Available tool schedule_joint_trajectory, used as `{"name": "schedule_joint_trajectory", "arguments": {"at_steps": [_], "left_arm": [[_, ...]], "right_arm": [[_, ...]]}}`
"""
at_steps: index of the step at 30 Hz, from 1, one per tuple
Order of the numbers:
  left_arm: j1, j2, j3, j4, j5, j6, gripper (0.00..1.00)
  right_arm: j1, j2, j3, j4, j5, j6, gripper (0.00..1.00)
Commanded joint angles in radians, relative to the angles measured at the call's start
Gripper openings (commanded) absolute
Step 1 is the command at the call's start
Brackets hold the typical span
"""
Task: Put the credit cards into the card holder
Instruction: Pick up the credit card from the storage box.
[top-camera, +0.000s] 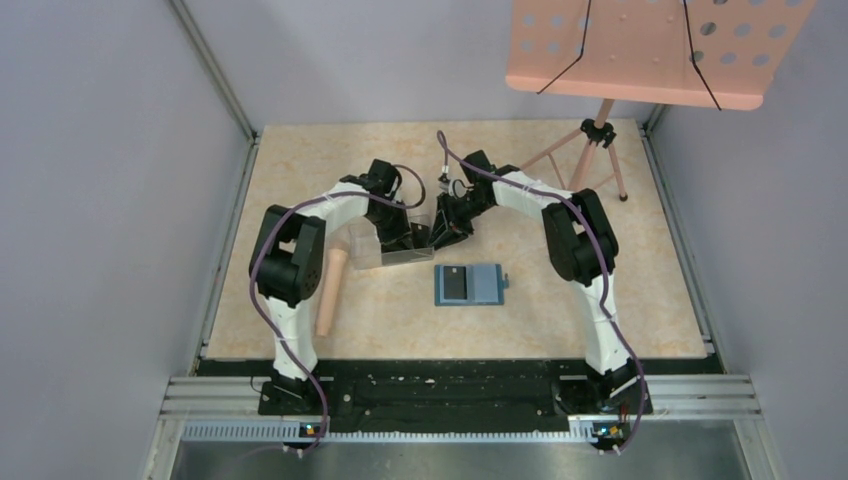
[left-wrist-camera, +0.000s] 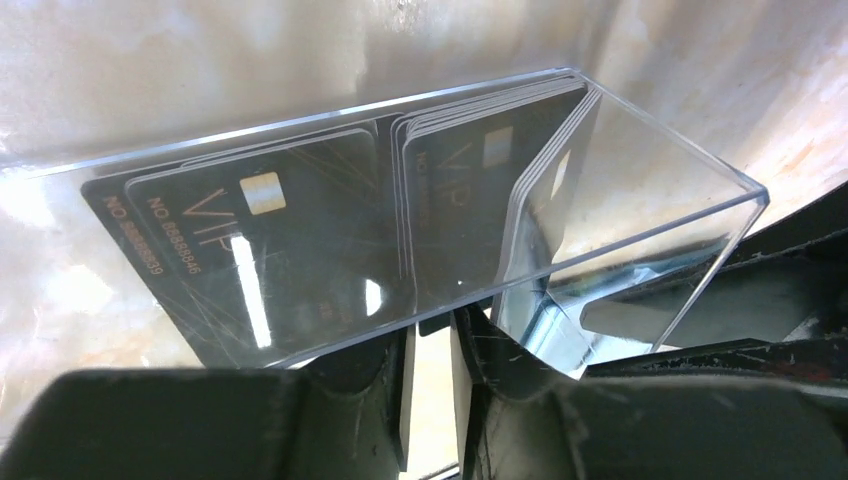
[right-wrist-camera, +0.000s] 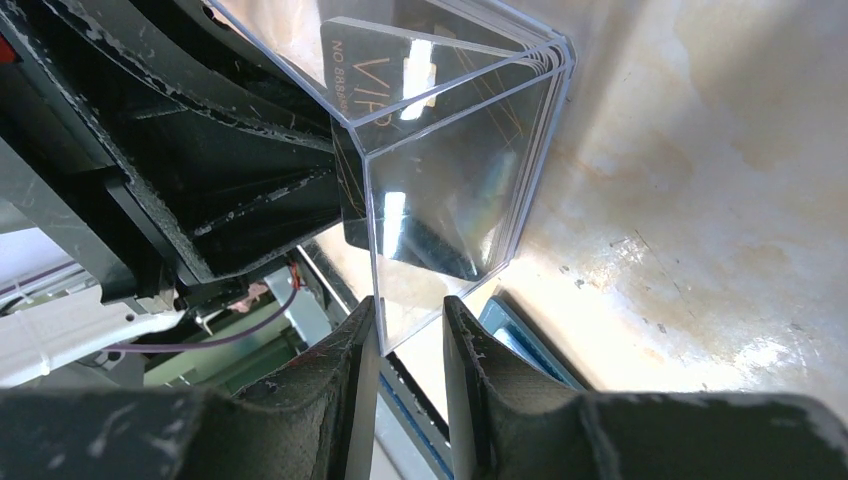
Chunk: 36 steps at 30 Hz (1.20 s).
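Well, both arms meet over the middle of the table (top-camera: 400, 315), at a clear box (left-wrist-camera: 640, 230) tipped up off its base. We see the right pincer (right-wrist-camera: 410, 310) clamped on the box: one clear wall runs down between its two dark fingers (right-wrist-camera: 340, 390), which stand close on either side of it. The left pincer (left-wrist-camera: 432, 335) has its fingers a narrow gap apart right at the lower edge of the box. We cannot tell whether they pinch that wall or only sit against it, since the clear plastic shows nothing but table colour in the gap.

Inside the box lie the credit cards (left-wrist-camera: 260, 240), black with gold "VIP" lettering and a small chip. Two lean fanned against one wall, and a tighter stack stands on edge beside them, pressed into a corner.

The card holder (top-camera: 486, 285) lies open and flat on the table, just nearer the near edge than the box and apart from both pincers. One black card (top-camera: 453, 284) rests on its left half.

Toward the left edge a pale rod (top-camera: 332, 290) lies on the table. A music stand (top-camera: 600, 150) stands at the far right corner.
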Motion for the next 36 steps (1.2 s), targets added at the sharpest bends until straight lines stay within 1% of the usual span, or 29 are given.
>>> {"name": "schedule_joint_trajectory", "arguments": {"at_steps": [1,3,7,10,12,13,15,16,19,22,26,29,33,36], "left_arm": [[0.002,-0.006,-0.062,0.126,0.112,-0.052,0.21],[0.011,-0.023,-0.069,0.118,0.091,-0.051,0.21],[0.015,-0.061,-0.048,0.043,0.008,-0.001,0.32],[0.015,-0.083,-0.020,-0.002,-0.043,0.020,0.35],[0.014,-0.091,-0.005,-0.021,-0.069,0.023,0.34],[0.015,-0.092,0.003,-0.032,-0.082,0.025,0.32],[0.015,-0.095,0.022,-0.055,-0.113,0.022,0.22],[0.016,-0.098,0.026,-0.057,-0.118,0.022,0.20],[0.019,-0.113,0.026,-0.042,-0.110,0.024,0.19],[0.024,-0.135,0.005,0.007,-0.078,0.006,0.28],[0.038,-0.132,-0.021,0.065,-0.018,-0.032,0.35],[0.041,-0.105,-0.030,0.076,-0.015,-0.044,0.35],[0.039,-0.065,-0.024,0.054,-0.049,-0.042,0.35],[0.035,-0.048,-0.023,0.060,-0.036,-0.038,0.35]], "right_arm": [[0.011,-0.060,-0.011,0.022,-0.044,-0.012,0.27],[0.012,-0.060,-0.012,0.022,-0.043,-0.012,0.27],[0.011,-0.062,-0.015,0.022,-0.045,-0.013,0.27],[0.011,-0.061,-0.015,0.022,-0.045,-0.013,0.27],[0.012,-0.061,-0.016,0.022,-0.045,-0.015,0.27],[0.012,-0.061,-0.017,0.023,-0.045,-0.015,0.27],[0.011,-0.061,-0.018,0.023,-0.045,-0.015,0.27],[0.011,-0.061,-0.018,0.022,-0.043,-0.014,0.27],[0.012,-0.060,-0.018,0.024,-0.045,-0.014,0.27],[0.012,-0.057,-0.017,0.023,-0.047,-0.016,0.27],[0.011,-0.055,-0.016,0.023,-0.047,-0.016,0.27],[0.012,-0.054,-0.017,0.022,-0.047,-0.018,0.27],[0.011,-0.055,-0.016,0.021,-0.048,-0.017,0.27],[0.012,-0.054,-0.015,0.023,-0.048,-0.017,0.26]]}}
